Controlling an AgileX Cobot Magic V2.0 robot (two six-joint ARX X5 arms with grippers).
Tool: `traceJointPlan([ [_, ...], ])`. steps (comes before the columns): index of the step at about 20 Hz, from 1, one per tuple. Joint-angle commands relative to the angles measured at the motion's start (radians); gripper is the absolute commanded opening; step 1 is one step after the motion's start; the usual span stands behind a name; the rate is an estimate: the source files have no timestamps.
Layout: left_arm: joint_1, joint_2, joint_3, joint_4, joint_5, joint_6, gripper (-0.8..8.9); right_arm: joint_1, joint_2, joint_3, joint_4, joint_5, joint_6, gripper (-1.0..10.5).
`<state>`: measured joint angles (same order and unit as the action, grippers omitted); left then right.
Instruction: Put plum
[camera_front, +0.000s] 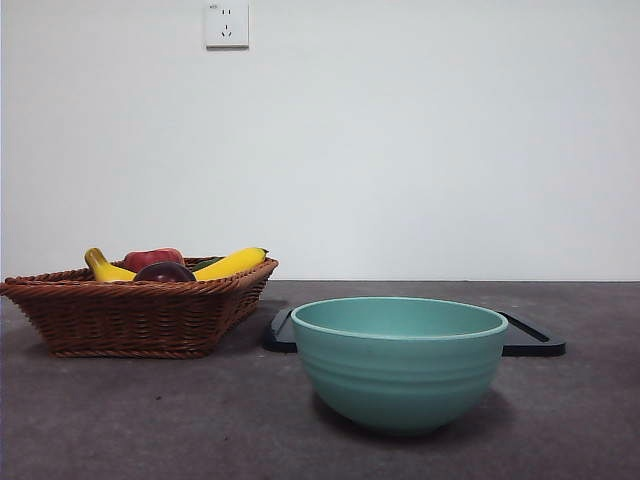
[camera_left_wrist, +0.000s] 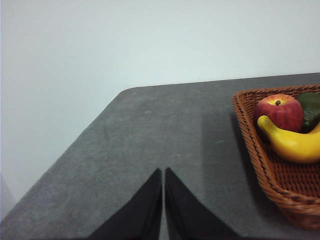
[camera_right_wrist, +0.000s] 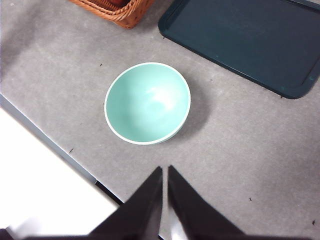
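The dark maroon plum (camera_front: 165, 271) lies in the brown wicker basket (camera_front: 140, 315) at the left of the front view, between a red apple (camera_front: 152, 258) and two bananas (camera_front: 232, 263). A teal bowl (camera_front: 399, 360) stands empty at the front centre. My left gripper (camera_left_wrist: 163, 175) is shut and empty over bare table beside the basket (camera_left_wrist: 270, 175); the plum is hidden in its view. My right gripper (camera_right_wrist: 165, 172) is shut and empty, high above the table beside the bowl (camera_right_wrist: 147, 102).
A dark flat tray (camera_front: 530, 340) lies behind the bowl; it also shows in the right wrist view (camera_right_wrist: 240, 40). A green fruit (camera_left_wrist: 311, 107) also lies in the basket. The table's front edge (camera_right_wrist: 50, 145) runs close to the bowl.
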<state>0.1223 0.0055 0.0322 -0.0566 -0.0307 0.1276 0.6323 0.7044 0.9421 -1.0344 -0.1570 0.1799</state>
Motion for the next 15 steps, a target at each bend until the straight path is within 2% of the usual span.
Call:
traceJointPlan([
  [1,0.001,-0.003,-0.021,-0.026,-0.004,-0.017,0.07,0.006,0.006,0.016,0.009,0.0,-0.005,0.1],
  [5,0.001,-0.003,-0.021,-0.112,-0.003,-0.017,0.07,0.006,0.006,0.016,0.009,0.0,-0.005,0.1],
  [15,0.001,-0.002,-0.021,-0.105,-0.003,-0.016,0.07,0.006,0.006,0.016,0.009,0.0,-0.005,0.1],
])
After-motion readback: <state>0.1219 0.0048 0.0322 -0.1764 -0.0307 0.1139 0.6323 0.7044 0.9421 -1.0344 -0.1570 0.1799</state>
